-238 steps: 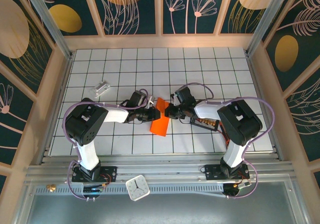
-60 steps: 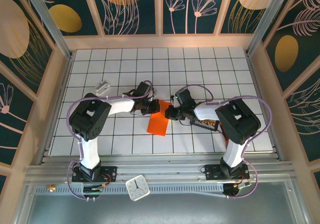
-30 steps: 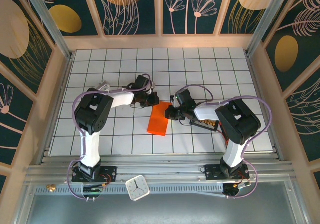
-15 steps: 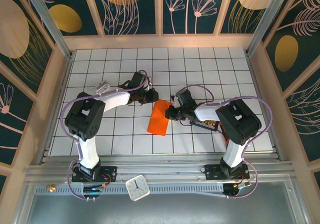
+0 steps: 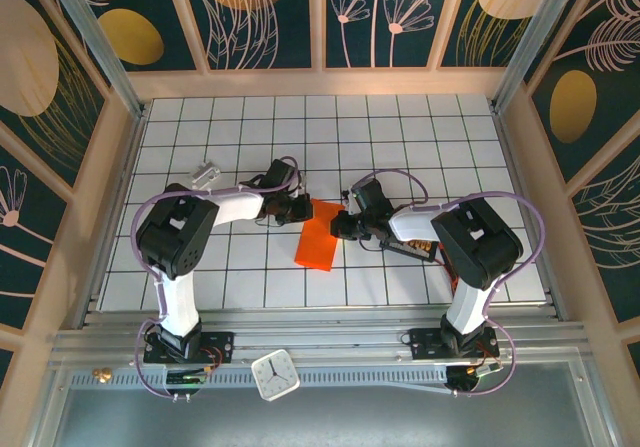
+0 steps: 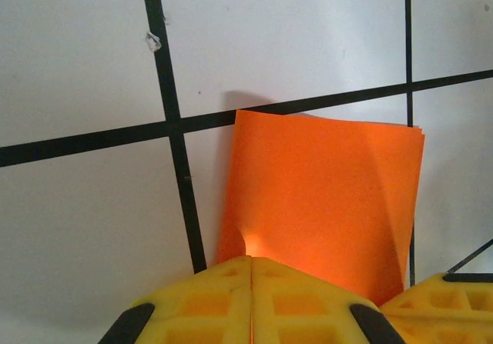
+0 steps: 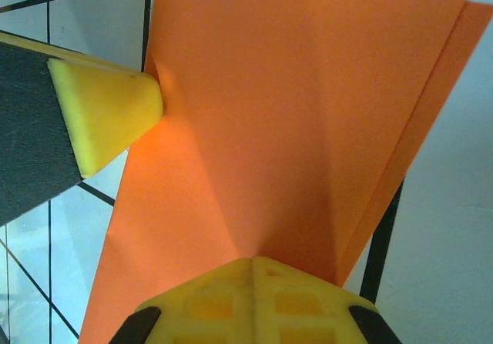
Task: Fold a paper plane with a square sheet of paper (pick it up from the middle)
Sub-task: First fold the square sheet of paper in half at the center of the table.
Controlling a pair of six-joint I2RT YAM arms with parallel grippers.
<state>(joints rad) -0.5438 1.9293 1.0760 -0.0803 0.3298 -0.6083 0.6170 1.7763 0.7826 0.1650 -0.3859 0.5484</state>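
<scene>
Top: folded orange paper (image 5: 318,239) lay mid-counter (image 5: 400,127), with the left end effector (image 5: 300,210) and right end effector (image 5: 338,225) at its far end. Left wrist: left end effector (image 6: 250,282) was closed tight, tips on the paper (image 6: 323,198) edge. Right wrist: right end effector (image 7: 250,282) was closed too, and the paper (image 7: 293,113) crease ran into its tips. Pinched or just pressed, couldn't tell.

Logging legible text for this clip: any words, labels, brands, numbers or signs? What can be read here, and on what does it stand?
No text can be read in these views.
Clock on the near rail: dial marks too small to read.
Orange paper: plain, no print.
Small silvery block: too small to show any marking.
Wall panels: leaf and flower patterns, no lettering.
</scene>
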